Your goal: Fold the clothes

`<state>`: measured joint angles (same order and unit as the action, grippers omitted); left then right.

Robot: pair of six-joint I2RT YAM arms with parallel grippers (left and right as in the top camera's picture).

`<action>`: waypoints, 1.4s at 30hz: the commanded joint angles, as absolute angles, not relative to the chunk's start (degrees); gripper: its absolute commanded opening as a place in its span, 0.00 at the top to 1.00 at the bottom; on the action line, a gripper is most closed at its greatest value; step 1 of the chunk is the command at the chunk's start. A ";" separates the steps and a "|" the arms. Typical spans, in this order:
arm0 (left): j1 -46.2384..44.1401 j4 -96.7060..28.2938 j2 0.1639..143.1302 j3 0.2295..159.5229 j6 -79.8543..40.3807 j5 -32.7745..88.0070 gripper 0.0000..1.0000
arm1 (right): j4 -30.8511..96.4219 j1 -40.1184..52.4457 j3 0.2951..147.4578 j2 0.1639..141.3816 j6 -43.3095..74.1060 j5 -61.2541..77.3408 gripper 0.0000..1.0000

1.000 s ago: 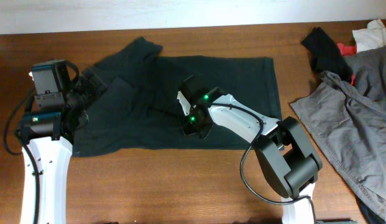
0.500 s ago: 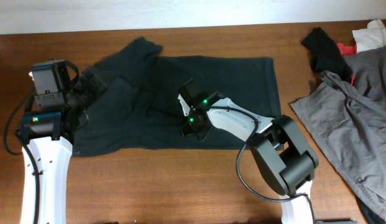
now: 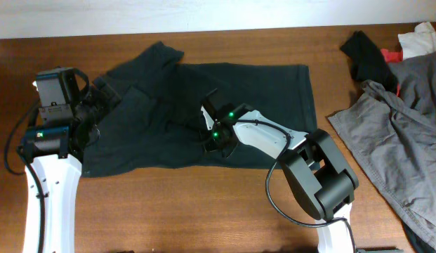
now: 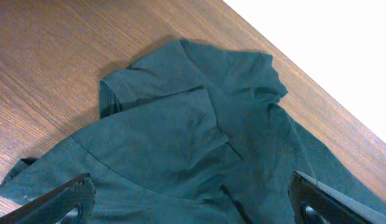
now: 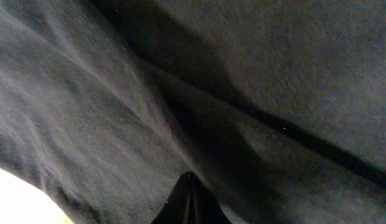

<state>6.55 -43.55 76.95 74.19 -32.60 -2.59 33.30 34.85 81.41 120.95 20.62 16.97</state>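
Pinching dark shirt (image 3: 274, 91), right fingers (image 5: 180, 211) together

The crumpled grey fabric garment (image 3: 407, 140) runs off the overhead view's right edge. The right gripper (image 5: 189, 199) shows only closed dark tips at the frame's bottom; anything pinched between them cannot be told.

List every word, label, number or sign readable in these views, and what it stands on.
No text can be read in any view.
dark T-shirt: no print or tag showing.
grey garment: no label showing.
right arm: green lights only, no legible marking.
left arm: any marking is too small to read.
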 commanded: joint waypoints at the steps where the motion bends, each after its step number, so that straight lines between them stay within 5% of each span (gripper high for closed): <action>1: 6.68 -43.66 77.12 74.08 -32.29 -3.42 0.01 | 35.38 33.58 83.42 122.39 20.67 14.79 0.96; 42: 6.68 -43.81 77.12 74.11 -32.29 -3.42 0.01 | 30.44 23.46 88.29 120.14 19.94 18.22 0.96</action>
<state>6.55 -43.72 76.95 74.19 -32.60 -2.61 29.36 25.04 84.71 121.21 20.40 15.00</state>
